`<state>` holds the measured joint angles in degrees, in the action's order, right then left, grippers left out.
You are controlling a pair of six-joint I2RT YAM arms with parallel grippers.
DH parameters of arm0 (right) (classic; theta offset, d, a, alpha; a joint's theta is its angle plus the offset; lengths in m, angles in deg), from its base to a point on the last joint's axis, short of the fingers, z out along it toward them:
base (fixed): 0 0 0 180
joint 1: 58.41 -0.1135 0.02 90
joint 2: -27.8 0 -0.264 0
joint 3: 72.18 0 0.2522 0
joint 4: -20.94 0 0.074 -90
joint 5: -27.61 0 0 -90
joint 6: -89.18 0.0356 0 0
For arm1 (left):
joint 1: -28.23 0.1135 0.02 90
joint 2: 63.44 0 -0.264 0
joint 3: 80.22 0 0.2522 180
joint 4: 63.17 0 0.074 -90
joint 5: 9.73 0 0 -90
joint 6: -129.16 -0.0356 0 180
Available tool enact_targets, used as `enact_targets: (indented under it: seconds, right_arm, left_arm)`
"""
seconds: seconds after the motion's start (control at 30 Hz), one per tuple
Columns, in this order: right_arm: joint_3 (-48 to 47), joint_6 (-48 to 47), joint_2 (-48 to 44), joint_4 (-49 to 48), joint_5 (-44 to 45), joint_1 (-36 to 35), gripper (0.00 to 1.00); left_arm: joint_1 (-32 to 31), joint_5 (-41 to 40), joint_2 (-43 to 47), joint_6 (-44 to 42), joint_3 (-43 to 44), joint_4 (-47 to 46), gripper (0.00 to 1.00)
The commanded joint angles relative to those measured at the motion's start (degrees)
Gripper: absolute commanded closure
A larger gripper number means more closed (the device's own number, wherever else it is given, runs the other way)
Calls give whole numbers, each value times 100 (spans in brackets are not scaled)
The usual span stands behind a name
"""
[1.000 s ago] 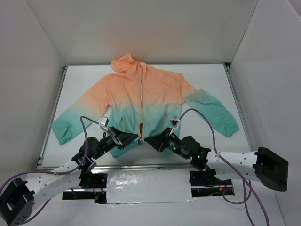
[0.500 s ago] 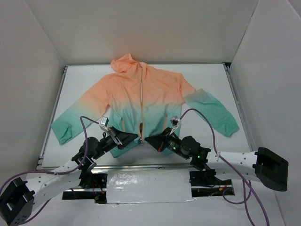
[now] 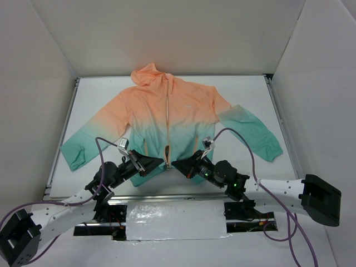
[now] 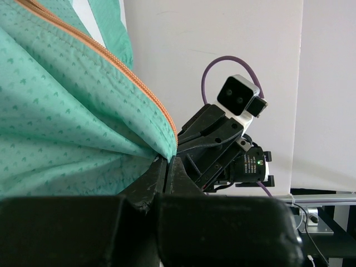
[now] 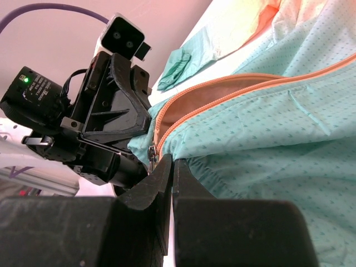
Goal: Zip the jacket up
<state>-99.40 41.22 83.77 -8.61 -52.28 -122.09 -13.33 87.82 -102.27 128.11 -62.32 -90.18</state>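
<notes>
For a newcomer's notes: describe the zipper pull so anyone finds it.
Find the jacket on the table, then its teal hem. The zipper pull is the small grey metal tab ending the orange zipper tape, beside the right claw; everything around it is cloth.

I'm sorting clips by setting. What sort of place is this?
Likely a robotics lab test cell: plain white walls box in a white table, and the left arm and right arm, bolted at its near edge, hold a jacket.
</notes>
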Motion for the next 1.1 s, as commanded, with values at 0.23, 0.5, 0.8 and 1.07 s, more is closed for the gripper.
enact_targets:
  seconds: [0.23,0.5,0.8,1.07]
  right_arm:
    - [-34,-144,-77,-415,44,66,100]
    - [-52,-144,20,-442,35,110,100]
    - [-166,-196,2,-442,-114,242,100]
    - [-263,-179,213,-547,-237,268,100]
  left_arm:
    - [-36,141,-116,132,113,-519,100]
    - [-45,185,-116,184,148,-563,100]
    - [-45,212,-195,211,131,-625,100]
    - [-54,194,-239,193,122,-642,100]
